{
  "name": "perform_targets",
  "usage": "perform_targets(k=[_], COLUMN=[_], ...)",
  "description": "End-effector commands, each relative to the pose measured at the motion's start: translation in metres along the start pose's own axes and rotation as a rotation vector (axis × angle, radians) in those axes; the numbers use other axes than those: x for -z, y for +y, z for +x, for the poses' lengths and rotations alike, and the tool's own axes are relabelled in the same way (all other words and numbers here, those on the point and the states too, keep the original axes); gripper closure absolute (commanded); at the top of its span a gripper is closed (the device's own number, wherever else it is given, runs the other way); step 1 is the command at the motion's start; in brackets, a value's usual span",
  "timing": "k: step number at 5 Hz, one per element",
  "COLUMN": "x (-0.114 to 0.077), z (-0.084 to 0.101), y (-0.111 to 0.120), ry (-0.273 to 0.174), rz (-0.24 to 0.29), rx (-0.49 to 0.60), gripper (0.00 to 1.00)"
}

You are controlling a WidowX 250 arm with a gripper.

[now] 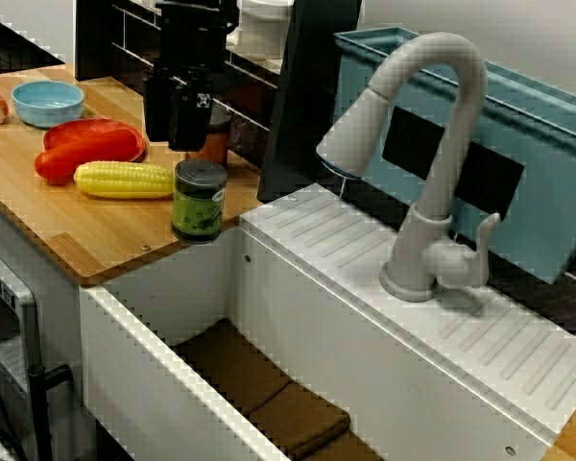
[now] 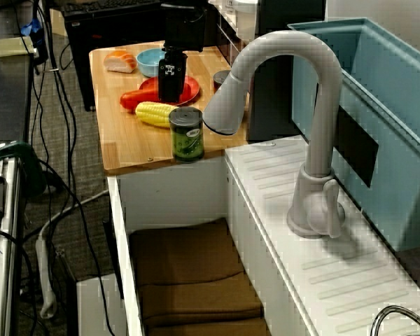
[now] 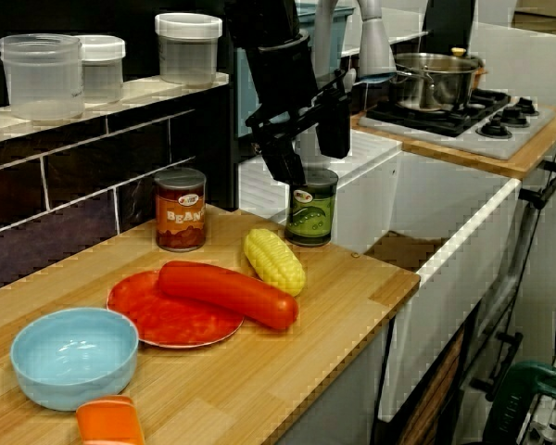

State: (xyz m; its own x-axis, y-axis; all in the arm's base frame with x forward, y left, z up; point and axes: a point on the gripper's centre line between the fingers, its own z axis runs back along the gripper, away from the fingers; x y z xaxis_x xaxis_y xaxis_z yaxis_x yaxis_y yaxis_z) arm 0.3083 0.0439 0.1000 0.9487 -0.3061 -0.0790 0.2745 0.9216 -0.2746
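I'm looking at a pale wooden counter [image 3: 338, 315] that ends against a white sink basin [image 1: 298, 317], with dark tiles along the wall; on the counter's corner next to the basin stands the green-labelled tin can [image 3: 310, 206], upright, with a dark lid and a label picture too small for me to read; the black gripper [image 3: 313, 163] hangs beside it, fingers [image 3: 284, 162] spread apart with nothing between them; from here I cannot tell whether the tips touch the can. Just beside the can lies a yellow corn cob [image 3: 274, 261], touching a long red vegetable [image 3: 227, 292] that rests across a round red plate [image 3: 157, 324]; a brown bean tin [image 3: 180, 209] stands by the tiles; a light blue bowl [image 3: 74, 357] sits well apart. In the view across the sink a grey curved tap [image 1: 432, 154] rises from the ribbed drainer; an orange object [image 3: 109, 422] is cut off at the frame edge.
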Motion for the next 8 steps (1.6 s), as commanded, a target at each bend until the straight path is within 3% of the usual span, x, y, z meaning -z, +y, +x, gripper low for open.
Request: perform_targets(k=[1, 4, 8], x=[-0.016, -0.006, 0.009], z=[0.006, 0.009, 0.011], y=[0.002, -0.009, -0.018], ry=[-0.04, -0.022, 0.002], rz=[-0.005, -0.054, -0.072], rx=[0.015, 0.006, -0.01], gripper=[0.0, 0.0, 0.0])
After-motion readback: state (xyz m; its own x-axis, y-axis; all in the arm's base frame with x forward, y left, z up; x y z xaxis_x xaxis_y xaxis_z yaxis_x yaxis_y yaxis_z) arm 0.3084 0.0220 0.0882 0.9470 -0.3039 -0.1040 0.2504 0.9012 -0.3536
